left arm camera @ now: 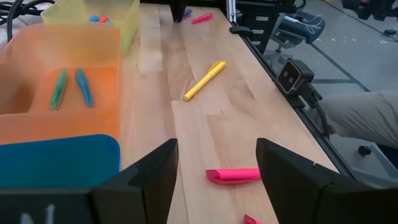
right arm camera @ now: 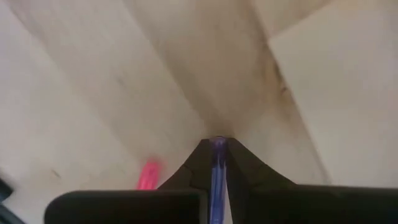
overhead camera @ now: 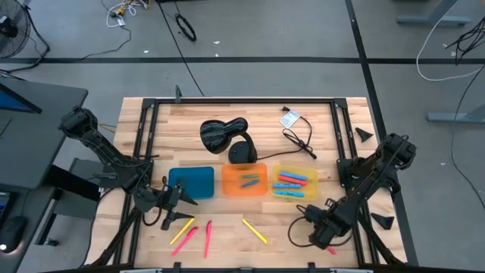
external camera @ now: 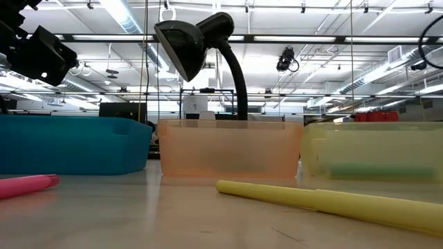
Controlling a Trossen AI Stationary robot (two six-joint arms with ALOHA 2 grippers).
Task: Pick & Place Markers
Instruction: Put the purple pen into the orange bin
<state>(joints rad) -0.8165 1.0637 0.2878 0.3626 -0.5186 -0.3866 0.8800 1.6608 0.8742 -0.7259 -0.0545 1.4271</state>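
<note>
Right hand [right arm camera: 217,163] pinching a purple marker [right arm camera: 217,177] near the yellow tray [overhead camera: 294,183], left hand [left arm camera: 216,163] spread beside the blue tray [overhead camera: 192,182] over a pink marker [left arm camera: 233,175]

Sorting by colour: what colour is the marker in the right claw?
Purple marker, clearest in the right wrist view.

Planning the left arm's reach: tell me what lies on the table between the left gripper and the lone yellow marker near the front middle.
In the high view, a yellow marker and two pink markers lie between the open left gripper and the lone yellow marker.
</note>
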